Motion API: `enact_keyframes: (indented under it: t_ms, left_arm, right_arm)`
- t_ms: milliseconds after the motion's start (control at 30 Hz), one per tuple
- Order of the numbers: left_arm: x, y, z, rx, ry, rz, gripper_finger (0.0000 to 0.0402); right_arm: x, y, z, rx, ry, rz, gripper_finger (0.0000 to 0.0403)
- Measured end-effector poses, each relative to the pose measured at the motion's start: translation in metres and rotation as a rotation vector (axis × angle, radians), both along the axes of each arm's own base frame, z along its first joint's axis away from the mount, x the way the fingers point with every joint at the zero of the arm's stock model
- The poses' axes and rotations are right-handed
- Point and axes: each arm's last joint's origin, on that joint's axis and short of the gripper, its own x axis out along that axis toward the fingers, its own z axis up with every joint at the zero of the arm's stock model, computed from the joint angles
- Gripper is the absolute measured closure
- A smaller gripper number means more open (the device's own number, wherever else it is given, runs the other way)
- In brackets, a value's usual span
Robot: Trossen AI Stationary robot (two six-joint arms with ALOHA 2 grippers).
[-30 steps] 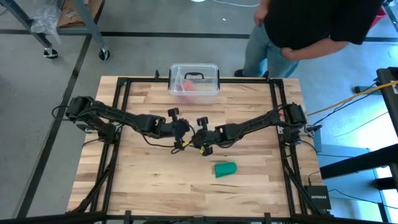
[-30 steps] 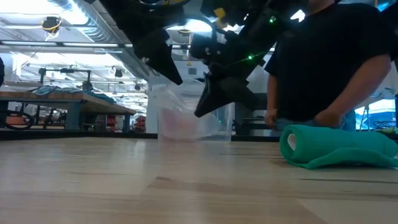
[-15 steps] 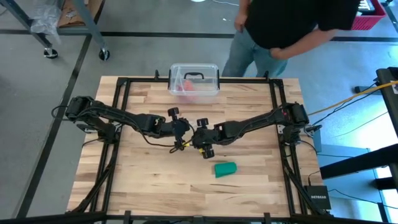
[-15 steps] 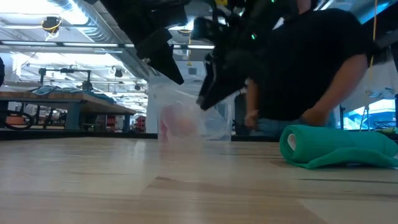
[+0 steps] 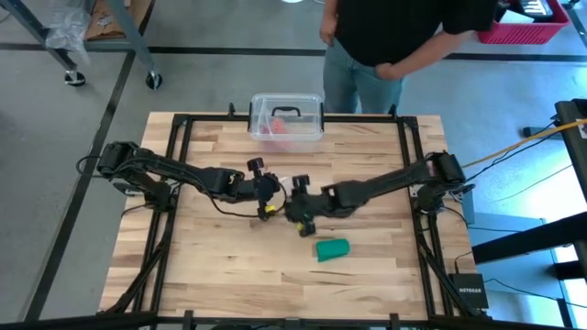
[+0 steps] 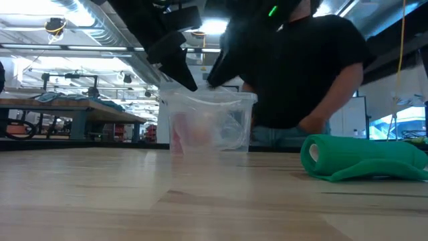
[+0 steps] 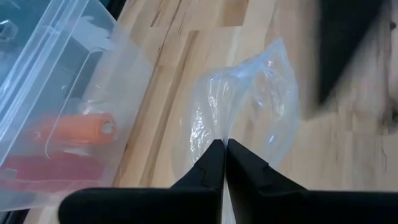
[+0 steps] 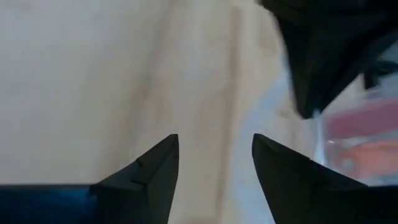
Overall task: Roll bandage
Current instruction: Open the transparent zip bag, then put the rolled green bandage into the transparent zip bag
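My left gripper [image 7: 224,163] has its fingers pressed together, pinching the edge of a thin clear plastic wrapper [image 7: 249,106] that hangs off the tips above the wooden table [image 5: 220,266]. In the high view it sits mid-table [image 5: 268,191], tip to tip with my right gripper [image 8: 214,158]. The right one's fingers stand apart with nothing between them. It hovers just beside the left [image 5: 295,203], and the low view shows it high above the table. The bandage [image 5: 332,248] lies rolled on the table, near the right gripper but not touching, loose tail trailing [image 6: 361,159]. A clear box [image 5: 286,116] with a black handle sits at the far edge. A person [image 5: 404,32] stands behind it.
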Motion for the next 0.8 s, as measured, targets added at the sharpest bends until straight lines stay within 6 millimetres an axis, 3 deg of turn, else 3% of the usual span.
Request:
enact_keyframes:
  t_ms: [100,233,400,600,800]
  left_arm:
    - [0.0,0.0,0.0,-0.002,0.002,0.001,0.0398]
    - [-0.001,0.0,-0.001,-0.003,0.008,0.003,0.0397]
    - [-0.001,0.0,-0.002,-0.005,0.008,0.006,0.0397]
    - [-0.001,0.0,-0.002,-0.006,0.008,0.006,0.0397]
    - [-0.001,0.0,-0.002,-0.014,0.003,0.013,0.0396]
  right_arm:
    - [-0.023,0.019,0.016,0.021,0.069,0.04,0.0196]
    - [-0.054,0.045,0.019,0.146,0.217,0.051,0.0196]
    - [-0.08,0.073,-0.007,0.259,0.335,0.023,0.0196]
    - [-0.093,0.076,-0.034,0.31,0.367,-0.056,0.0192]
    - [-0.099,0.076,-0.045,0.394,0.419,-0.077,0.0142]
